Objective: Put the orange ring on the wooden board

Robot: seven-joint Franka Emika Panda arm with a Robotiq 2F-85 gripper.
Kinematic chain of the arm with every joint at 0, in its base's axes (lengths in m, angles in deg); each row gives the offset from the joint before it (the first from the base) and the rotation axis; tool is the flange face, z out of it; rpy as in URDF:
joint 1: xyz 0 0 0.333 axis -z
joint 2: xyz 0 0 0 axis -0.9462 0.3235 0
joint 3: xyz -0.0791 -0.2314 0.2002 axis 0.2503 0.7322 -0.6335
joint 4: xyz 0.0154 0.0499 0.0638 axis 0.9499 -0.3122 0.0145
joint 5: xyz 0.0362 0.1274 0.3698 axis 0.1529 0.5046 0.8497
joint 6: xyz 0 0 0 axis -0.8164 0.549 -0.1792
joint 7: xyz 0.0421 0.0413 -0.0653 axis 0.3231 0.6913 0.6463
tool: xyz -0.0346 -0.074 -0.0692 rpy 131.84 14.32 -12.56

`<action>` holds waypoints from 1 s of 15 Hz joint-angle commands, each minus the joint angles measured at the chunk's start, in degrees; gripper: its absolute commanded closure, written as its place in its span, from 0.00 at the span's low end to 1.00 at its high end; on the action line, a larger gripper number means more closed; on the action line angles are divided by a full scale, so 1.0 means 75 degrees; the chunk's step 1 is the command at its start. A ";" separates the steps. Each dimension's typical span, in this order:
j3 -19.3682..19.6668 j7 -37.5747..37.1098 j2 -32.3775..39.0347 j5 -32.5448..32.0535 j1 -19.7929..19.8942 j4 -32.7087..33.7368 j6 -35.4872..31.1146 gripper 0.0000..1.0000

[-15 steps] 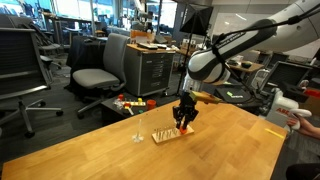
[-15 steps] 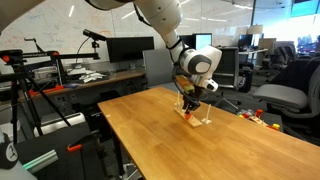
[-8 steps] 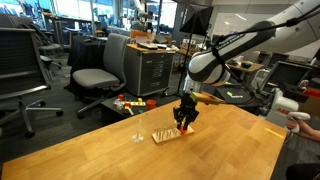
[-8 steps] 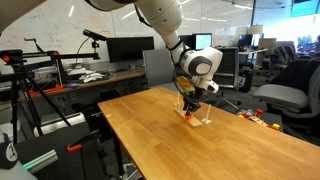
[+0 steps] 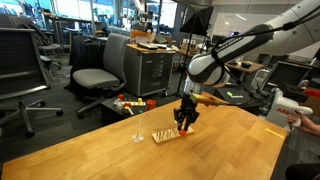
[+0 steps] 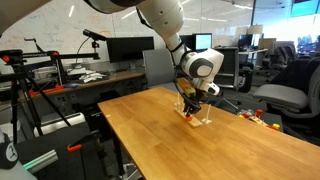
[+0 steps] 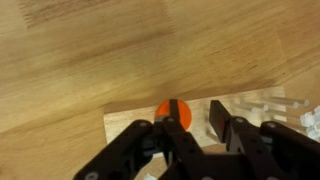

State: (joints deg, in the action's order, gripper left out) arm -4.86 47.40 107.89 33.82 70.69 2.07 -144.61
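In the wrist view the orange ring [image 7: 161, 113] sits at my left fingertip, which crosses its middle. My gripper [image 7: 195, 112] is partly open, with a narrow gap showing beside the right finger. The ring hangs low over the left part of the wooden board [image 7: 125, 122], and thin pegs [image 7: 250, 103] rise at the board's right. In both exterior views the gripper [image 5: 184, 126] [image 6: 189, 108] points down at a slant toward the board [image 5: 166, 134] [image 6: 197, 119] on the big table. A red-orange spot, the ring [image 5: 191, 127], shows at the fingertips.
A thin whitish peg stand [image 5: 139, 135] is upright just beside the board. Red and yellow toys [image 5: 130, 103] [image 6: 258, 117] lie beyond the table's far edge. Office chairs [image 5: 95, 75] and desks surround the table. A person's hand [image 5: 300, 117] holds a controller at the side.
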 commanded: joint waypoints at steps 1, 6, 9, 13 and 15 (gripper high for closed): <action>-0.0082 0.0094 -0.0057 0.0116 0.0008 0.0222 0.0211 0.86; -0.0033 0.0137 -0.0738 -0.0076 -0.0244 -0.0078 0.0144 0.86; 0.0087 0.0151 -0.1278 -0.0433 -0.0507 -0.0253 0.0271 0.86; 0.0229 0.0165 -0.2010 -0.1072 -0.0748 -0.0301 0.0831 0.40; 0.0260 0.0179 -0.2334 -0.1320 -0.0817 -0.0346 0.1074 0.34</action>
State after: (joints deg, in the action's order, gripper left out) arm -4.31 47.94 95.61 26.43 65.99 2.38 -139.34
